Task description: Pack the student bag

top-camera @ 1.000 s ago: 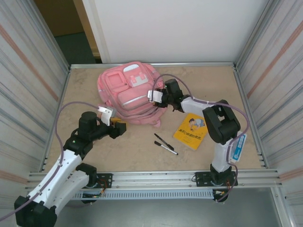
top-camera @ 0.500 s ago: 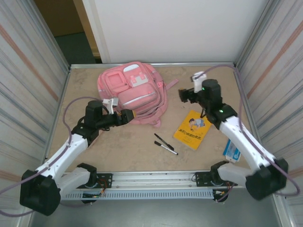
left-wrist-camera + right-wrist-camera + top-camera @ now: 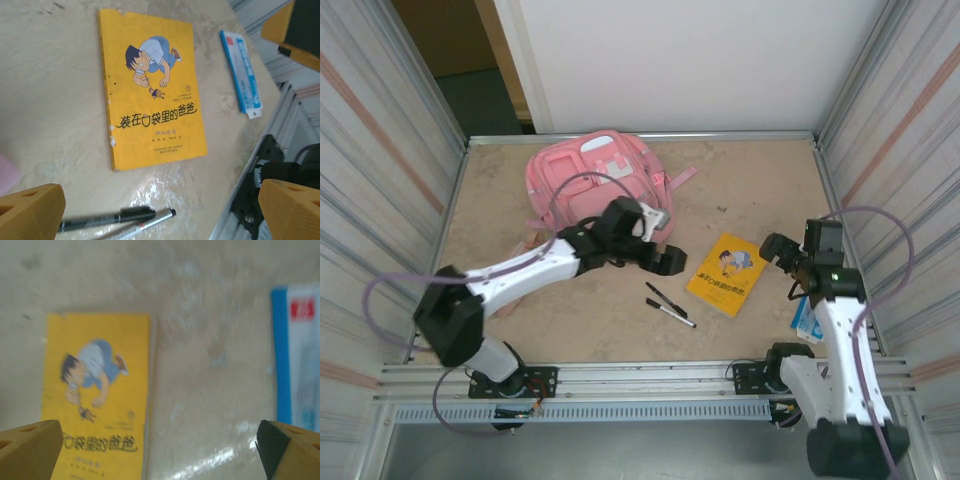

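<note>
The student bag (image 3: 588,178), a large pink backpack, lies flat at the back left of the table. My left gripper (image 3: 672,262) reaches across in front of the bag, open and holding nothing; it hangs over bare table (image 3: 165,195) between a yellow picture book (image 3: 150,85) and two pens (image 3: 117,218). In the top view the book (image 3: 725,272) lies right of centre with the pens (image 3: 670,304) to its left. My right gripper (image 3: 774,248) hovers just right of the book, open and holding nothing, over bare table (image 3: 160,450) between the book (image 3: 95,390) and a blue-and-white booklet (image 3: 297,355).
The blue-and-white booklet (image 3: 806,320) lies near the right wall (image 3: 880,200), by my right arm. Striped walls close in the left and right sides, and a rail (image 3: 650,375) runs along the near edge. A pink item lies at the front left.
My left arm swung from the bag's left side across to the pens and book, opening wide. My right arm pulled back from the bag to the right of the book and opened.
</note>
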`<action>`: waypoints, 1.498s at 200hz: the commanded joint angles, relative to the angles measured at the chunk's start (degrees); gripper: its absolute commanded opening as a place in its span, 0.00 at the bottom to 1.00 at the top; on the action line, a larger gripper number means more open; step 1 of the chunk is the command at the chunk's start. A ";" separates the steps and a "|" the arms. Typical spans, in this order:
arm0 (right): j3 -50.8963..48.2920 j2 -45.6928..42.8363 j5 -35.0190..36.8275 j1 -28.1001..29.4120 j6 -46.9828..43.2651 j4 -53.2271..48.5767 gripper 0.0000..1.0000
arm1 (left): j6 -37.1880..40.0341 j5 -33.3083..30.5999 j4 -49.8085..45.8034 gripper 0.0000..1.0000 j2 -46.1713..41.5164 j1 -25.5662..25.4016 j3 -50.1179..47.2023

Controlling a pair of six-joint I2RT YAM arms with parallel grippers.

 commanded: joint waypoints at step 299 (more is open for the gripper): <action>-4.60 39.85 -42.85 -0.76 0.57 31.39 0.26 | -14.55 11.91 4.41 0.60 21.27 4.68 15.12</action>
